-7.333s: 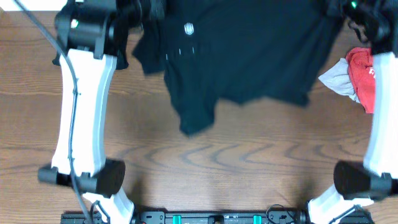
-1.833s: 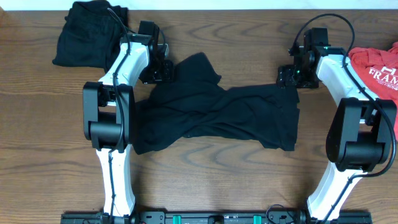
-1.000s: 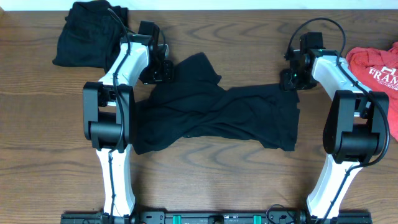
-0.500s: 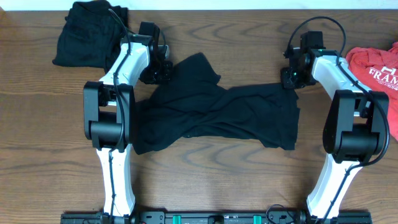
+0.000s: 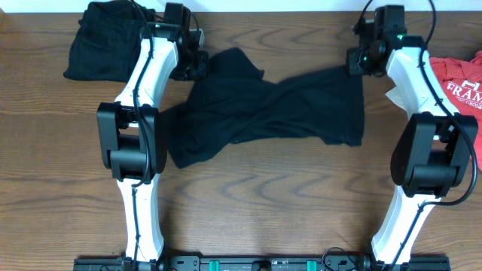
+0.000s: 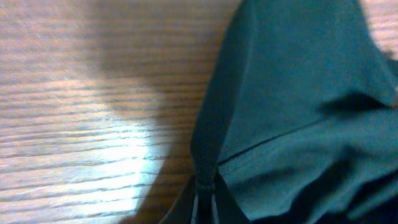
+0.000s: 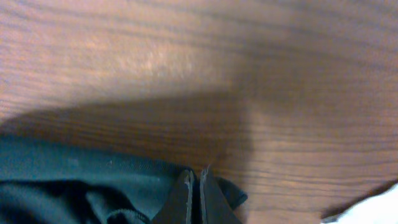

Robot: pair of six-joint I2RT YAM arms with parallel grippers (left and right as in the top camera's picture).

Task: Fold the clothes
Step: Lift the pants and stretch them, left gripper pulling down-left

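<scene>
A black top (image 5: 263, 113) lies twisted and crumpled across the middle of the table. My left gripper (image 5: 197, 66) is shut on its far left corner. In the left wrist view a seam of the fabric (image 6: 292, 93) slants down from the right toward the pinched fingers of the left gripper (image 6: 204, 202). My right gripper (image 5: 355, 63) is shut on the far right corner. In the right wrist view the right gripper (image 7: 198, 193) holds a small fold of the dark cloth (image 7: 74, 180), with bare wood beyond it.
A folded black garment (image 5: 102, 41) sits at the far left corner. A red tee with white letters (image 5: 461, 83) lies at the right edge, and a light grey piece (image 5: 393, 95) peeks out beside the right arm. The table's far edge (image 5: 271, 9) is close behind both grippers.
Both grippers have shut on the black top's far corners and moved toward the far edge. The right one went further, dragging that side of the cloth back and drawing it out.
</scene>
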